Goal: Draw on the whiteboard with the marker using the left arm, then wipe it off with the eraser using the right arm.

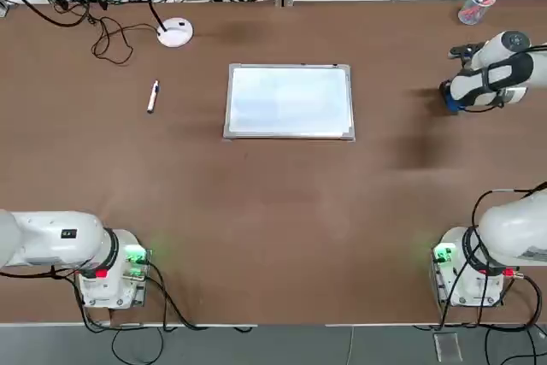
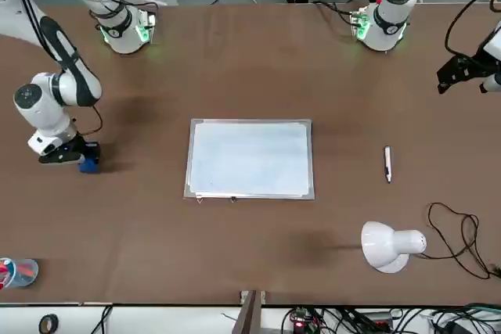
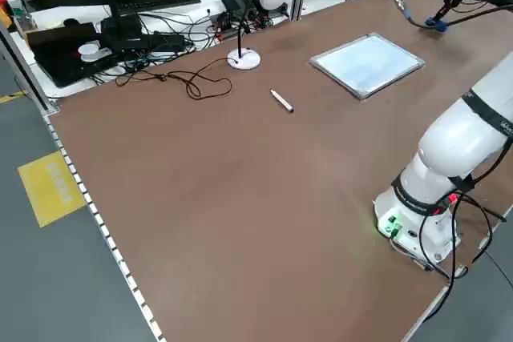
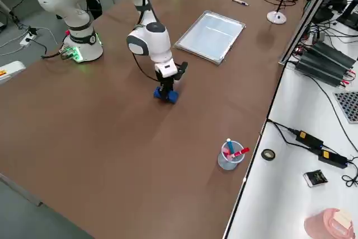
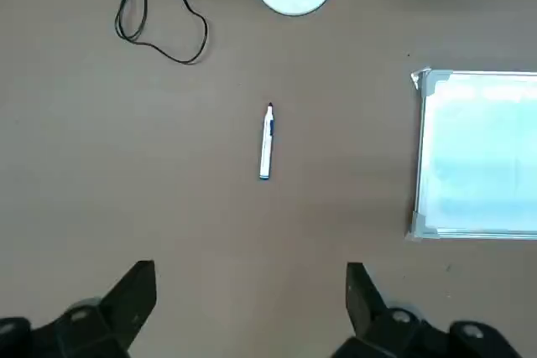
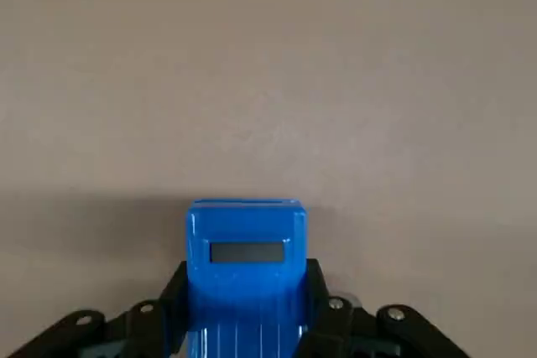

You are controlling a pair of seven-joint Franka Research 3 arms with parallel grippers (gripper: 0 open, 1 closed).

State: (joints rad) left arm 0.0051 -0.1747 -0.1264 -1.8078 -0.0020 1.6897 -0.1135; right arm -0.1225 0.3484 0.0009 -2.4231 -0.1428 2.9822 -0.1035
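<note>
The whiteboard (image 1: 289, 102) lies flat in the middle of the table, its surface blank. To the robot's left of it lies the marker (image 1: 153, 96), alone on the brown top. My left gripper (image 5: 250, 282) hovers high above the table, short of the marker (image 5: 266, 142), open and holding nothing; the front view shows it at the picture's right edge (image 2: 458, 74). Far out on the robot's right, my right gripper (image 4: 166, 89) is down at table level, shut on the blue eraser (image 6: 246, 257), which also shows in the front view (image 2: 88, 159).
A white desk lamp (image 1: 175, 32) with a looping black cable (image 1: 111, 40) stands behind the marker. A clear cup of red-tipped pens (image 1: 473, 8) sits at the far right corner. Both arm bases (image 1: 120, 273) (image 1: 457, 273) glow green at the near edge.
</note>
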